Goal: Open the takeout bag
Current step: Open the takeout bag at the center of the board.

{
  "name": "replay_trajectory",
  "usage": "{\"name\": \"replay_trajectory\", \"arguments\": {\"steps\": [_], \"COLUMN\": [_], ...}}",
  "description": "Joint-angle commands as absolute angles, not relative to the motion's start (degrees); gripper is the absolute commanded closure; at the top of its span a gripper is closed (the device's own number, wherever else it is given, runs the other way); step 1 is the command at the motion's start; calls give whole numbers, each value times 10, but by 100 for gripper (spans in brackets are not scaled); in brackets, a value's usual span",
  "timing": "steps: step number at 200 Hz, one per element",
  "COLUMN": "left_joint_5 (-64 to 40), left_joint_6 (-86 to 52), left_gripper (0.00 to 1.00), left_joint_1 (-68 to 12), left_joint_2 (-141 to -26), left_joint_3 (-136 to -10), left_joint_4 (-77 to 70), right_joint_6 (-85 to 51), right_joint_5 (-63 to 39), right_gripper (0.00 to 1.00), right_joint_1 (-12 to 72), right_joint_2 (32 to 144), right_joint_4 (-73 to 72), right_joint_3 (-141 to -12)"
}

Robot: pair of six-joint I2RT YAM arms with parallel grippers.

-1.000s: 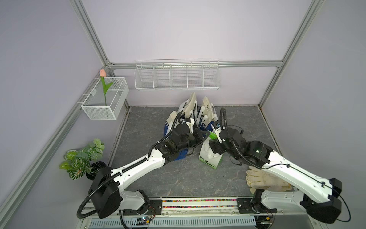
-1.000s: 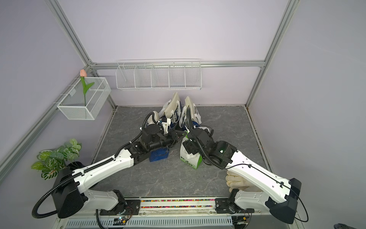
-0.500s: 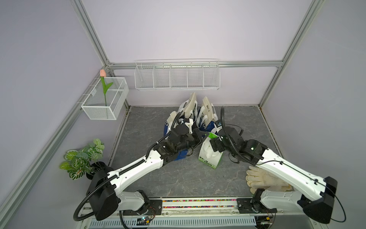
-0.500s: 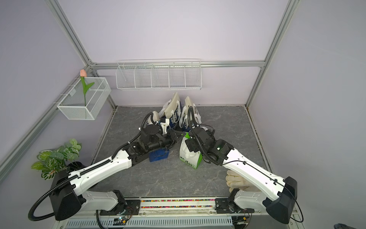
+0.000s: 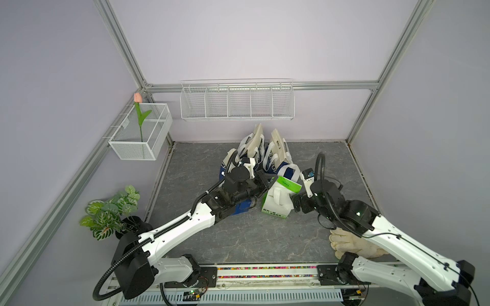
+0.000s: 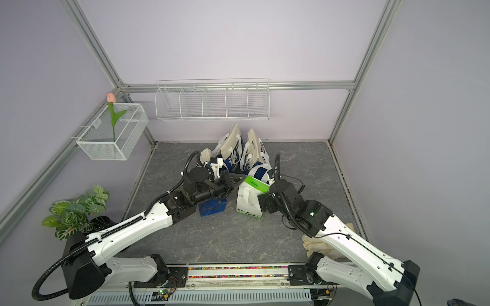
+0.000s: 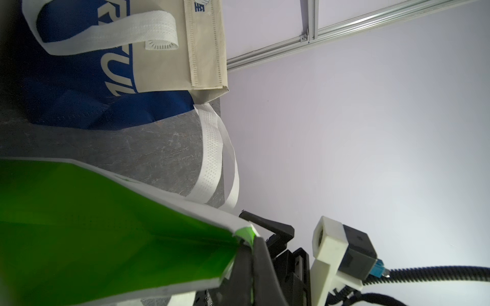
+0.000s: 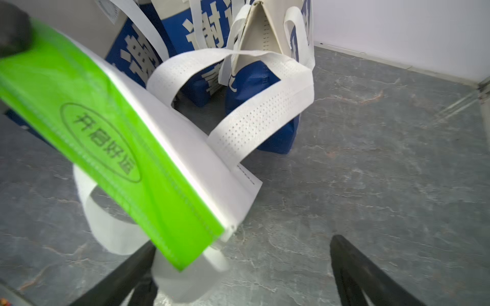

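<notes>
Grey marbled bench. Blue-and-cream tote bags bunched at 12 o'clock, close to the back wall. Green-and-white takeout bag upright near bench centre, at 6 o'clock of the totes; green top flap raised above the bag body and slanted, white handle loop arching toward the totes. Cream work gloves at 4 o'clock, partly under the right arm. Left gripper at the bag's 10 o'clock: fingers together, clamped on the flap's end. Right gripper at the bag's 3 o'clock: fingers wide apart, gripping nothing; one sits just beside the flap's other end, contact not discernible.
</notes>
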State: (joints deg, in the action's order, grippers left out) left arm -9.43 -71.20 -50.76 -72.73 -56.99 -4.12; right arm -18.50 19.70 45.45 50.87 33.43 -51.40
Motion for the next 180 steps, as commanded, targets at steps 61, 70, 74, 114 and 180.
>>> {"name": "replay_trajectory", "arguments": {"steps": [61, 70, 74, 114, 180], "left_joint_5": [-103, -103, -103, -110, -147], "left_joint_6": [-721, -721, -721, -725, -723], "left_gripper": [100, 100, 100, 100, 87], "left_joint_1": [-508, -508, -507, -507, -504], "left_joint_2": [-750, -751, -751, -762, -824], "left_joint_3": [-571, -570, -569, -564, -573], "left_joint_4": [-105, -105, -105, -115, -187], "right_joint_6": [-274, -281, -283, -292, -280], "right_joint_5": [-85, -96, -100, -139, -167], "right_gripper": [37, 45, 46, 67, 93], "right_joint_1": [359, 351, 349, 334, 335], "right_joint_2": [461, 462, 462, 452, 449], "right_joint_4": [55, 31, 22, -45, 5], "right_joint_3": [-346, -335, -331, -303, -317]}}
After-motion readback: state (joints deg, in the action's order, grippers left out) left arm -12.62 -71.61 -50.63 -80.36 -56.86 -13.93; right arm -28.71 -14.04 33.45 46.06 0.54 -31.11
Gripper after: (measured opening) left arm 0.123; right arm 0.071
